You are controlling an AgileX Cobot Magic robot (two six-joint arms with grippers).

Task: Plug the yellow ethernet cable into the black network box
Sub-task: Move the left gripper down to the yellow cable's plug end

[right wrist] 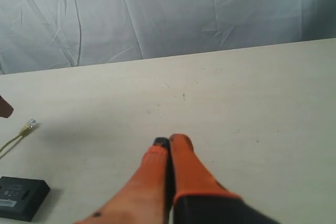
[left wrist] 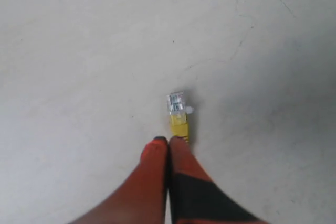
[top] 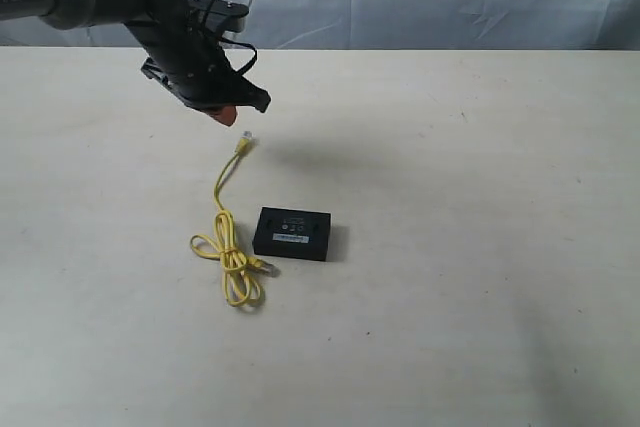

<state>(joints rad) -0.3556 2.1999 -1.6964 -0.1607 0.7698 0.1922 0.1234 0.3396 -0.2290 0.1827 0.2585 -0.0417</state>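
Counted one yellow ethernet cable (top: 228, 257), lying looped on desk (top: 480, 247) just beside one black network box (top: 292, 233), not plugged in. Found left jaws clenched, empty, above free plug (top: 245, 139); right jaws clenched, empty.

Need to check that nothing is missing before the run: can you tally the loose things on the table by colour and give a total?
Yellow: 1, the yellow ethernet cable
Black: 1, the black network box
Total: 2
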